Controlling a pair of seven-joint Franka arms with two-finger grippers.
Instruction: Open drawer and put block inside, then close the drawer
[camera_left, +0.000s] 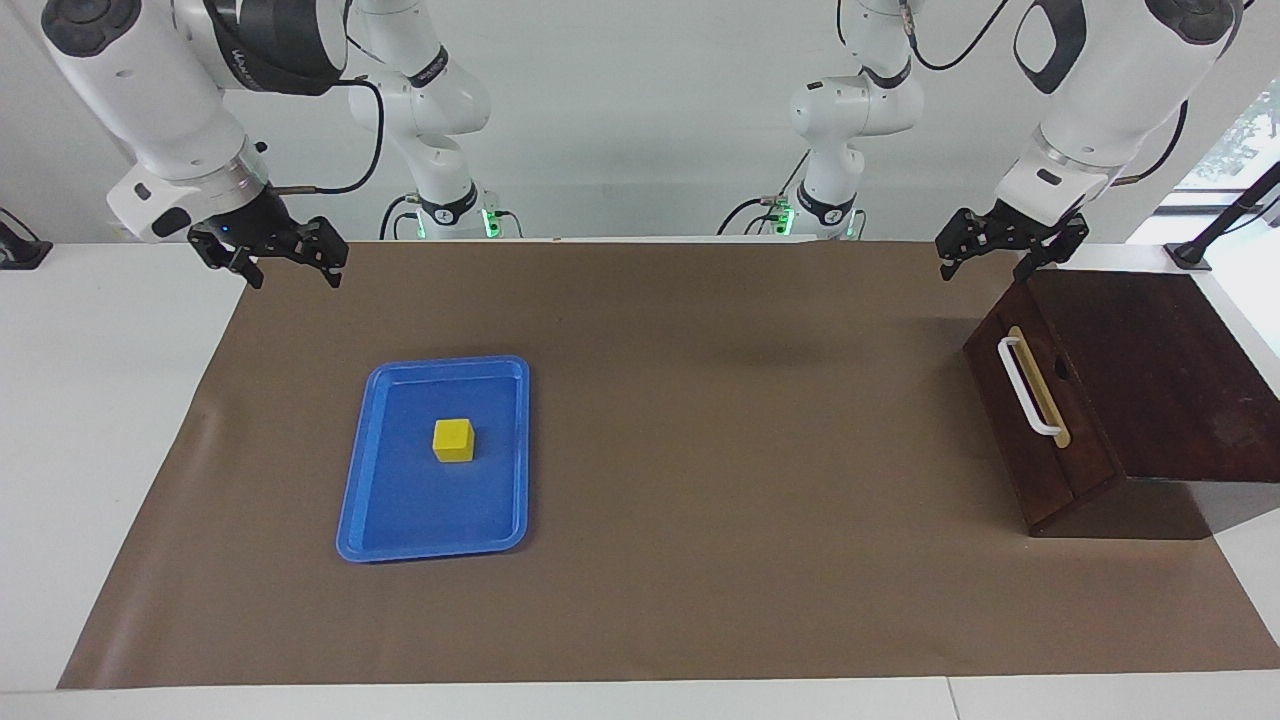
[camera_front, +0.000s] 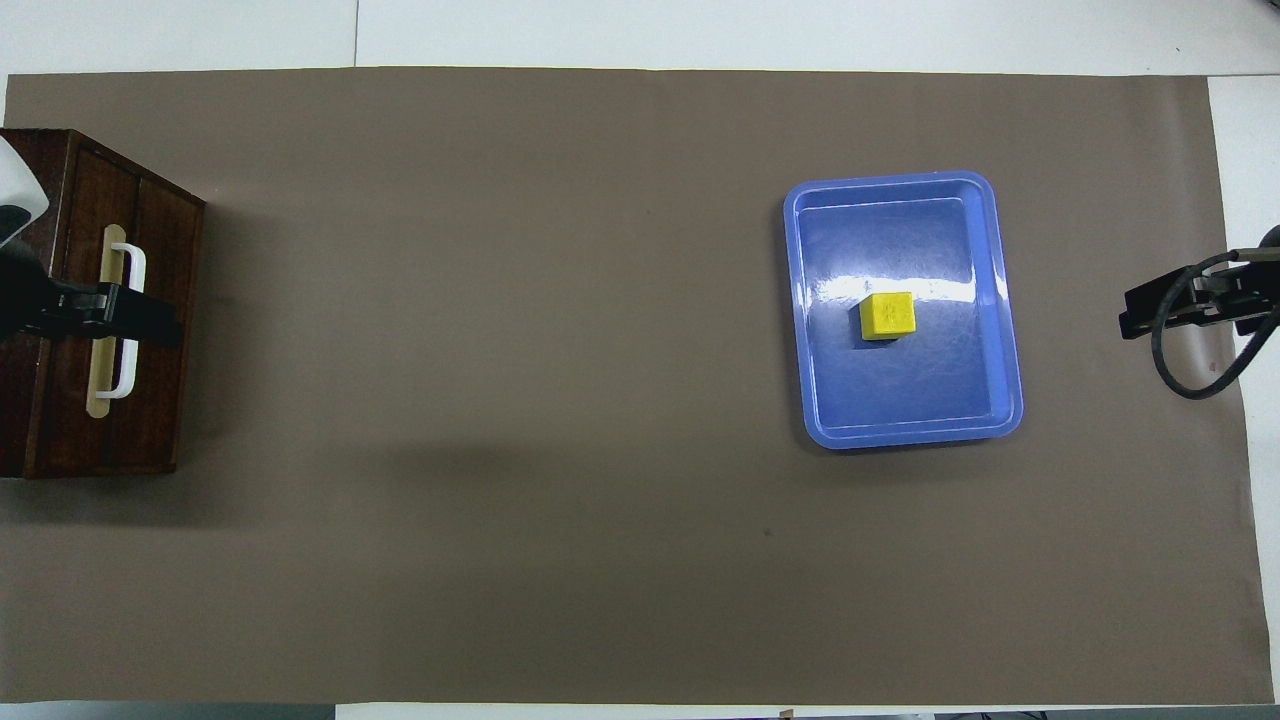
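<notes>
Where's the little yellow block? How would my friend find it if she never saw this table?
Look for the big brown mat covering the table, then the blue tray lying on it toward the right arm's end. The block sits in the tray, near its middle. It is the only yellow cube, much smaller than the tray.

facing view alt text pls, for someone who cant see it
A small yellow cube block sits in a blue plastic tray on a brown mat, while a dark wooden drawer with a white bar handle stands shut at the left arm's end. The open left gripper and right gripper hang above the mat's short ends.
</notes>
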